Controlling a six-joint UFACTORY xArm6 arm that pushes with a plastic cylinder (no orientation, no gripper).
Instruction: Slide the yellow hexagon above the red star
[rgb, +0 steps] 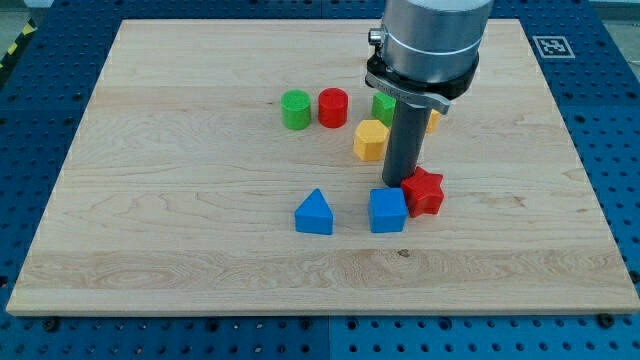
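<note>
The tip (402, 183) holds nothing, resting just beside the red star (424, 191) and yellow hexagon (370, 140). Blue blocks number two: a triangle (314, 213) and a cube (387, 210).

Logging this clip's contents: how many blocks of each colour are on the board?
Green: 2, a green cylinder and a green block partly behind the arm
Red: 2, red cylinder, red star
Yellow: 2, yellow hexagon and a yellow block, mostly hidden
Blue: 2, blue triangular block, blue cube
Total: 8
</note>
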